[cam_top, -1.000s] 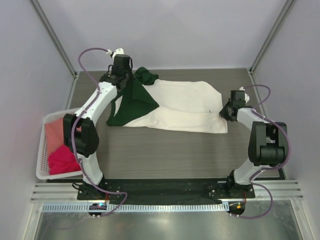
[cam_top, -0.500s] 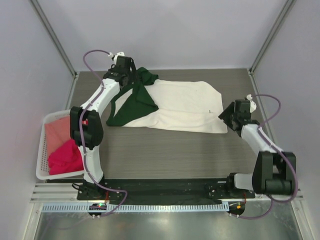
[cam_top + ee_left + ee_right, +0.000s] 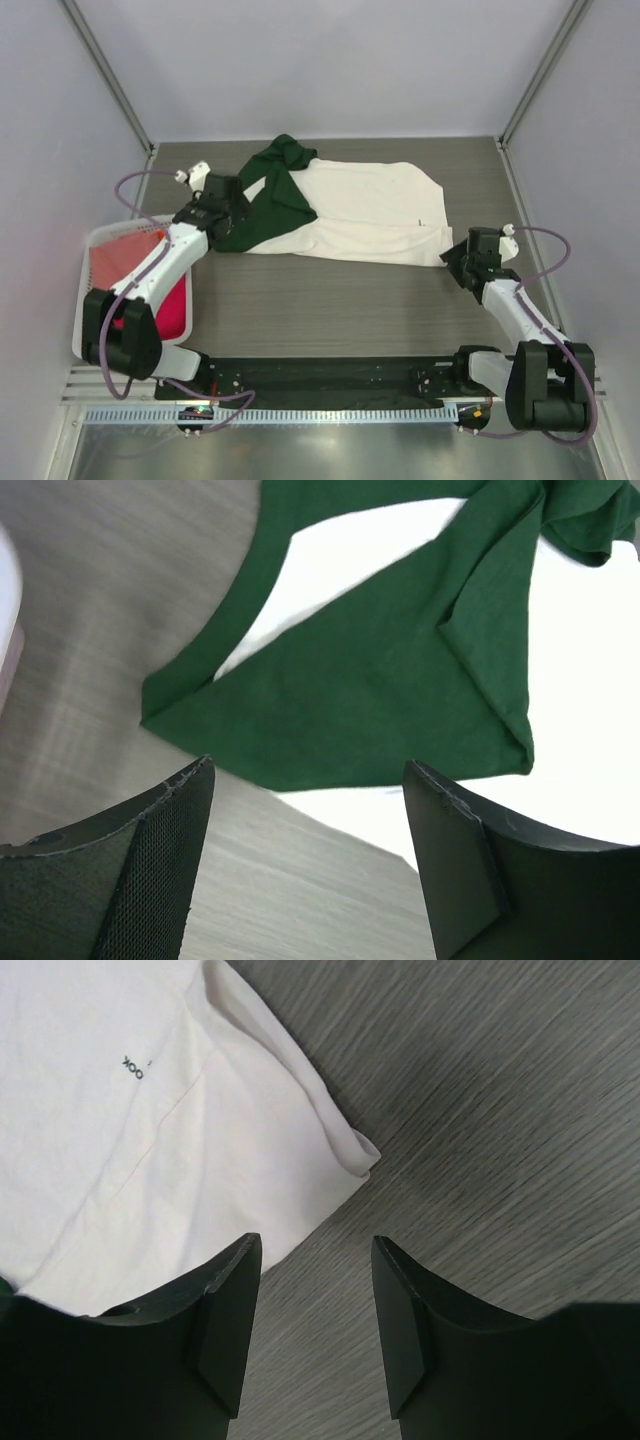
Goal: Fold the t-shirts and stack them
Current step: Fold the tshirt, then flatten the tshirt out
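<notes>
Grey table (image 3: 330,300) carries the green shirt (image 3: 270,200) partly over the cream shirt (image 3: 370,210), both limp and light, we judge; left gripper (image 3: 308,775) and right gripper (image 3: 315,1248) gape empty; we'd pinch corners

The dark green shirt (image 3: 272,198) overlies the cream shirt's (image 3: 370,210) left end and hides that part. Well left of the cream shirt, the left arm (image 3: 165,262) crosses the basket (image 3: 80,300), covering much of the salmon-pink shirt (image 3: 118,262) and magenta shirt (image 3: 177,305) inside. The small lettering (image 3: 421,222) near the cream shirt's right edge is too small to read from above. In the right wrist view, the cream shirt runs off the top and left edges.
</notes>
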Action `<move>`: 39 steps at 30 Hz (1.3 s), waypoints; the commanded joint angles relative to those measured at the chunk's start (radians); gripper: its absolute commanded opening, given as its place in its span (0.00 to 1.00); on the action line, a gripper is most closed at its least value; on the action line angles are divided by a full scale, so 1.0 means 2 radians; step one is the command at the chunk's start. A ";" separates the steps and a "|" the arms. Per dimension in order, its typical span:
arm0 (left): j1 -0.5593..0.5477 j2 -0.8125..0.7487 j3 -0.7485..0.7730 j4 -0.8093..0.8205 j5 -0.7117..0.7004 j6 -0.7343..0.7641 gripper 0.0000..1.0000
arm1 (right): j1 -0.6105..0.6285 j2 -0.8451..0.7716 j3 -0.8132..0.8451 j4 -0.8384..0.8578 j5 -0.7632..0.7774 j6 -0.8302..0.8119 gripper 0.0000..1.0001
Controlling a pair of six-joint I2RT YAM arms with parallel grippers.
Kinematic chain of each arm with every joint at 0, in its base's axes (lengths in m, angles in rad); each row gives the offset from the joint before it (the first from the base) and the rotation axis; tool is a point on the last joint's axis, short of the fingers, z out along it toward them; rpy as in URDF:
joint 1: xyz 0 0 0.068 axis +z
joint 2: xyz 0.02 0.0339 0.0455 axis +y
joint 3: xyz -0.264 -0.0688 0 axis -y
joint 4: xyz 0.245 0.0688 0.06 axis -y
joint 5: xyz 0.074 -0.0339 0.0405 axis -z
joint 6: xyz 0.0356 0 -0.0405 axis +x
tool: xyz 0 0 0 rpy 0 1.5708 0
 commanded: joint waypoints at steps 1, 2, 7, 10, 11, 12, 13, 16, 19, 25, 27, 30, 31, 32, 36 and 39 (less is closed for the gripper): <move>0.004 -0.045 -0.075 0.056 -0.025 -0.081 0.76 | 0.002 0.030 -0.012 0.046 -0.001 0.052 0.54; 0.004 -0.052 -0.088 0.062 -0.028 -0.095 0.76 | 0.002 0.037 -0.014 0.063 -0.003 0.059 0.53; 0.011 -0.051 -0.128 0.066 -0.033 -0.117 0.75 | 0.003 0.086 -0.029 0.110 0.001 0.087 0.52; 0.017 -0.042 -0.147 0.081 -0.028 -0.126 0.72 | 0.003 0.116 -0.024 0.135 0.022 0.084 0.45; 0.018 -0.040 -0.152 0.088 -0.025 -0.129 0.72 | 0.003 0.122 -0.021 0.138 0.033 0.082 0.42; 0.018 -0.038 -0.159 0.106 -0.022 -0.135 0.72 | 0.003 0.129 -0.018 0.138 0.039 0.080 0.33; 0.018 -0.033 -0.164 0.114 -0.020 -0.137 0.71 | 0.003 0.137 -0.016 0.140 0.045 0.079 0.26; 0.018 -0.022 -0.177 0.132 -0.014 -0.146 0.68 | 0.003 0.146 -0.014 0.147 0.056 0.072 0.01; 0.018 -0.004 -0.185 0.146 -0.012 -0.157 0.66 | 0.003 0.140 -0.021 0.155 0.059 0.067 0.01; 0.018 0.046 -0.187 0.199 0.007 -0.169 0.67 | 0.003 0.116 -0.028 0.168 0.050 0.053 0.01; 0.015 0.064 -0.187 0.211 0.005 -0.176 0.67 | 0.003 0.116 -0.026 0.175 0.037 0.046 0.01; 0.015 0.089 -0.187 0.221 -0.006 -0.197 0.53 | 0.003 0.121 -0.020 0.173 0.027 0.041 0.01; 0.015 0.094 -0.186 0.224 -0.005 -0.201 0.43 | 0.003 0.120 -0.020 0.172 0.028 0.040 0.01; 0.015 0.099 -0.186 0.224 -0.004 -0.205 0.32 | 0.003 0.120 -0.020 0.169 0.029 0.038 0.01; 0.014 0.099 -0.189 0.208 -0.014 -0.218 0.00 | 0.003 0.108 -0.020 0.149 0.057 0.039 0.01; 0.013 0.089 -0.167 0.168 -0.030 -0.218 0.00 | 0.003 0.114 -0.002 0.124 0.070 0.041 0.01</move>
